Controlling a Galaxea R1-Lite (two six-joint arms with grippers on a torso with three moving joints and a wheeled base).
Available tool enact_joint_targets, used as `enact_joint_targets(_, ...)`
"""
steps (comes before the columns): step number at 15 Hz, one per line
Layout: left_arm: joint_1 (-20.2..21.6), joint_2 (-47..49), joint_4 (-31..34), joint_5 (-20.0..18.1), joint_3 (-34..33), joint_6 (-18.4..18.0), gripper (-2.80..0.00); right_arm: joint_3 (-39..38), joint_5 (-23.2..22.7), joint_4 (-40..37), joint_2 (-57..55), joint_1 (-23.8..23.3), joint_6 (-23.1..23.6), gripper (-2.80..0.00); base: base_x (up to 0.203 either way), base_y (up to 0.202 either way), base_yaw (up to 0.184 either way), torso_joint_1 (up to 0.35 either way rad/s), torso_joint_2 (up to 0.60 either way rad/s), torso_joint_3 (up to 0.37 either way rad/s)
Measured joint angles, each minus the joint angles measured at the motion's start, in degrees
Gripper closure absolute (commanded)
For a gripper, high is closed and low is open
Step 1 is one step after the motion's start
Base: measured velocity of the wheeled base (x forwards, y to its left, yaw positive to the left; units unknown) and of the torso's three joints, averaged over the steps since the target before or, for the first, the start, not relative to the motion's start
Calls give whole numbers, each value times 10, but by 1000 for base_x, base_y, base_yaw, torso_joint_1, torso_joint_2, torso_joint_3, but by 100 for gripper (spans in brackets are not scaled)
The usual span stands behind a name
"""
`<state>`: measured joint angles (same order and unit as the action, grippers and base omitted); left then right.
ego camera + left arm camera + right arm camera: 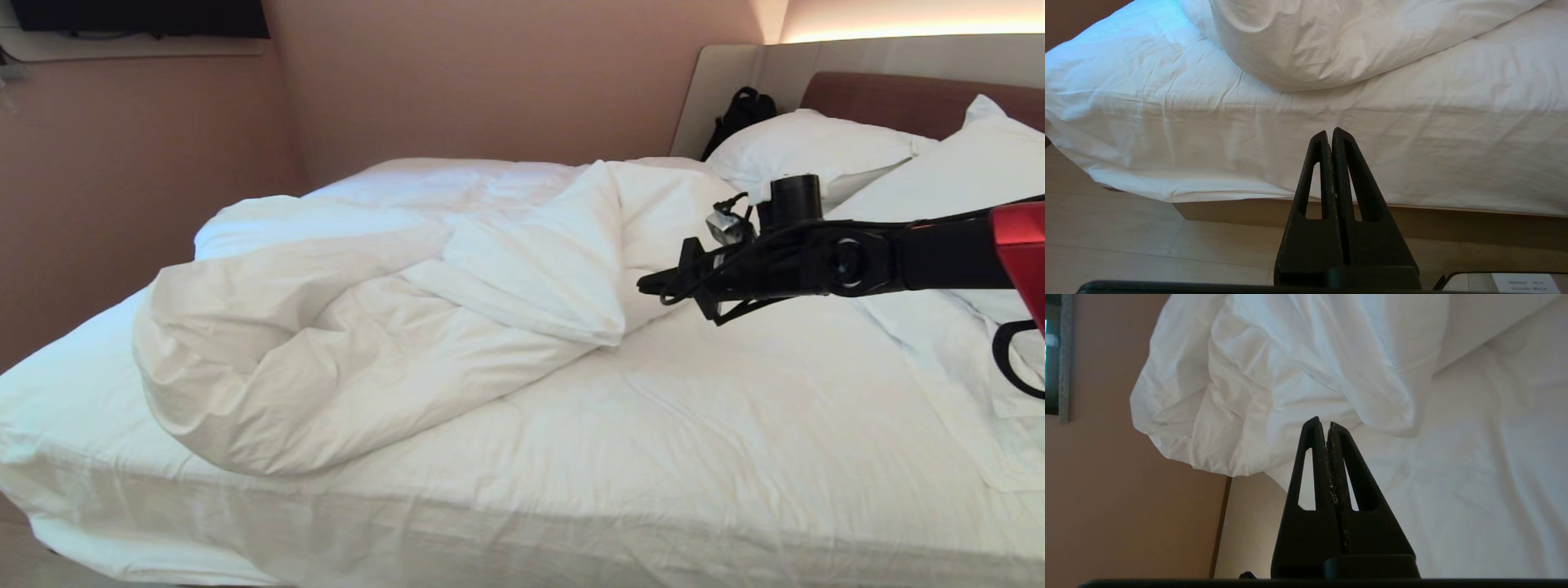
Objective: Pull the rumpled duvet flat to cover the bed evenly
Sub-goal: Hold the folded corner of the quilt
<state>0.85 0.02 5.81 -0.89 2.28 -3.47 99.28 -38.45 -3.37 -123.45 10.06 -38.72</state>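
The rumpled duvet [367, 327] lies bunched in a thick folded heap on the left half of the bed [735, 425], leaving the white sheet bare on the right. My right gripper [649, 285] reaches in from the right, hovering just off the heap's folded corner. In the right wrist view it [1325, 424] is shut and empty, pointing at the duvet [1274, 375]. My left gripper [1330, 134] is shut on nothing, held low beside the bed's near side [1208, 134], below the duvet's overhanging roll [1331, 41]. It is out of the head view.
Two white pillows [808, 147] [963, 171] lean on the padded headboard [898, 98] at the back right. A black bag [739, 114] sits beside them. A pink wall [122, 204] runs along the bed's far left side. Wood floor [1126, 245] and the plinth [1241, 212] lie below.
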Motion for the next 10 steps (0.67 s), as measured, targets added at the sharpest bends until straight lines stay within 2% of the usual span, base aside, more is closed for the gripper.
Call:
enact_joint_targets(1,0,0,0,0,0,0,0,4,1,-10,-11,0,0,0,0,0,0,0,0,0)
enact_joint_targets(2,0,0,0,0,0,0,0,11,2,-21,-20,-1,0,-280,0,0,0,0,0,0)
enact_joint_targets(10,0,0,0,0,0,0,0,33,2,-60,-68,-1,11,-280,0,0,0,0,0,0)
